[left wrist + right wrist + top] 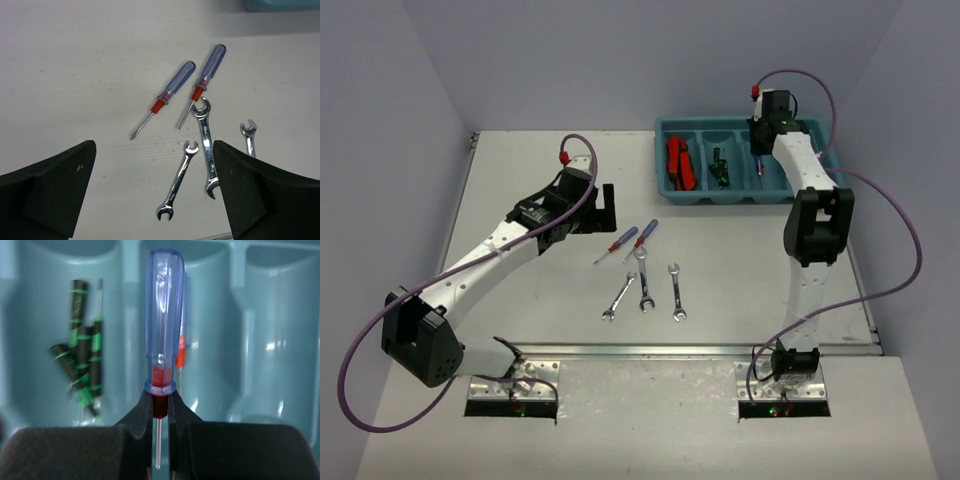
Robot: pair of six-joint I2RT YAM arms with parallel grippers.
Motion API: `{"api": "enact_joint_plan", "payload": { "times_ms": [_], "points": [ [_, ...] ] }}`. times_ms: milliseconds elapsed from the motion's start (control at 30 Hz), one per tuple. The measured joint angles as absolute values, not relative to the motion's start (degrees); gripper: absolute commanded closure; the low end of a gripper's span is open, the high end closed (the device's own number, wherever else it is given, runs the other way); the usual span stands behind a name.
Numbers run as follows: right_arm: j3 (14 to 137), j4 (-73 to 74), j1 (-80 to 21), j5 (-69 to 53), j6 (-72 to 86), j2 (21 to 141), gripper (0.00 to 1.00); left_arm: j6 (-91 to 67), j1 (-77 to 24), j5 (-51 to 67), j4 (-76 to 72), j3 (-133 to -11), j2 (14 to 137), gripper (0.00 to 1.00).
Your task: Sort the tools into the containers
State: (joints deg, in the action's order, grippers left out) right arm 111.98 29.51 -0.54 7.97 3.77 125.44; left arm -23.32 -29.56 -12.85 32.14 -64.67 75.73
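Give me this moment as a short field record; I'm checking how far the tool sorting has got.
left gripper: open, empty, above the table
right gripper: shut on held screwdriver, over the tray
in tray: folding knives in the leftmost compartment in the top view; black/green screwdrivers in the next one
unsorted on table: two loose screwdrivers, three wrenches

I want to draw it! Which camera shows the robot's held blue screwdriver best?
Right wrist view: the blue screwdriver is big and close, pinched at its red collar by the right end effector. The top view barely shows it, behind the arm; the left wrist view doesn't.
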Motion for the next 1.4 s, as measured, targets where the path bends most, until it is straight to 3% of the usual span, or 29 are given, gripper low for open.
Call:
{"api": "enact_joint_plan", "payload": {
  "times_ms": [33,67,100,133,267,500,767,900,1100,1300,1400],
  "points": [
    [115.09,30.52,-0.56,9.39,2.3,128.15,0.97,-22.48,-29.56,-12.92,32.91,-64.66,75.88,0.0],
    [117.72,30.96,-0.56,10.85,0.98,130.6,0.87,-21.73,-29.56,-13.04,33.5,-64.66,75.95,0.0],
    [120.13,31.43,-0.58,12.46,-0.32,132.88,0.53,-20.99,-29.56,-13.31,34.07,-64.66,76.01,0.0],
    [121.64,31.58,-0.62,13.72,-1.31,134.63,0.41,-20.4,-29.56,-13.57,34.54,-64.66,76.03,0.0],
    [122.32,33.7,-0.64,16.39,-2.61,136.35,0.23,-18.72,-29.56,-14.4,35.68,-64.71,76.49,0.0],
    [117.26,35.86,-1.23,13.88,1.98,128.58,0.21,-16.56,-29.56,-15.13,37.45,-68.7,84.69,0.0],
    [88.71,30.37,-9.25,-2.56,9.12,96.55,0.21,-11.62,-29.56,-12.34,36.65,-74.5,99.22,0.04],
    [75.99,26.13,-12.56,-12.87,12.66,85.51,0.21,-9.66,-29.56,-9.14,35.45,-77.79,104.82,0.23],
    [65.5,23.86,-12.21,-21.28,16.74,83.49,0.22,-8.64,-29.49,-8.51,34.35,-81.44,113.58,0.37],
    [63.53,23.44,-12.19,-24.77,18.26,81.3,0.22,-8.83,-29.27,-6.43,33.34,-82.3,117.46,0.46],
    [63.53,22.06,-12.21,-26.32,18.83,79.84,0.22,-9.53,-29.09,-5.87,32.75,-82.52,117.95,0.74]
  ]
}}
